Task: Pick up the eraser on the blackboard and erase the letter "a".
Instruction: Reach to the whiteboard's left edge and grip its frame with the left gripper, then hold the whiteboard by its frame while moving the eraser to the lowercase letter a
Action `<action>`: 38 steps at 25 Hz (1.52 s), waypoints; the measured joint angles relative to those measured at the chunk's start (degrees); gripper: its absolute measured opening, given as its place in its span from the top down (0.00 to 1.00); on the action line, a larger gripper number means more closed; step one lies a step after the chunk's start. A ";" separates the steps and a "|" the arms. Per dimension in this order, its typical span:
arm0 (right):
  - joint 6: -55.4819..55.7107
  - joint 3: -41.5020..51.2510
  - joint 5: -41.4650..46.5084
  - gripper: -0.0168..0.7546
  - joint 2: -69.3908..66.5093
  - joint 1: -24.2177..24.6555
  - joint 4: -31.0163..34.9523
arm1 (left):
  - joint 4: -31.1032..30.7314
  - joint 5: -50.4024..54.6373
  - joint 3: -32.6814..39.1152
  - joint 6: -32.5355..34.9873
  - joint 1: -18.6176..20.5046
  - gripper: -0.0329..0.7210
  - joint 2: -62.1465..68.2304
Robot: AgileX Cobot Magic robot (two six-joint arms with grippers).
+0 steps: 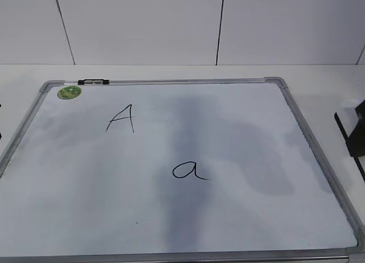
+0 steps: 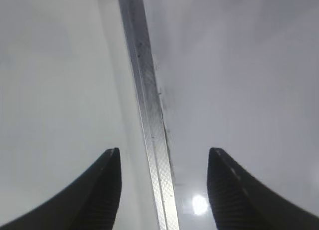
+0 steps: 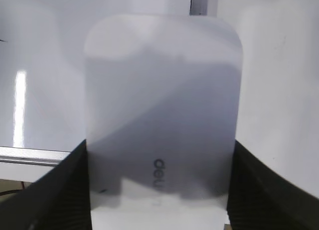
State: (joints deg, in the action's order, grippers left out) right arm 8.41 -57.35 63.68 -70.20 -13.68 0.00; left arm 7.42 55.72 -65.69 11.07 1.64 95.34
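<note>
Right wrist view, eraser [image 3: 162, 110] lengthwise between claw fingers [image 3: 65, 190]

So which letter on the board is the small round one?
The letter "a", lower and near the middle of the blackboard. The capital "A" is taller, pointy, and higher left.

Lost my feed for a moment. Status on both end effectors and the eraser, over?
Left end effector open, empty, over board frame. Right end effector shut on eraser. Letter "a" unerased on board. Nothing in the way.
</note>
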 joint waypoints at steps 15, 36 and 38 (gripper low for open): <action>0.00 0.00 0.00 0.29 0.00 0.00 0.00 | 8.55 0.89 -7.48 7.07 5.96 0.49 13.68; 0.00 0.00 0.00 0.29 0.00 0.00 0.00 | 9.24 2.52 -11.77 7.18 6.22 0.64 19.23; 0.00 0.00 0.00 0.29 0.00 0.00 0.00 | 9.36 2.52 -11.77 7.18 6.22 0.67 19.59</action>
State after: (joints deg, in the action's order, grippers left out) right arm 8.41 -57.35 63.68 -70.20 -13.68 0.00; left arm 16.78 58.24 -77.46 18.25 7.86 114.93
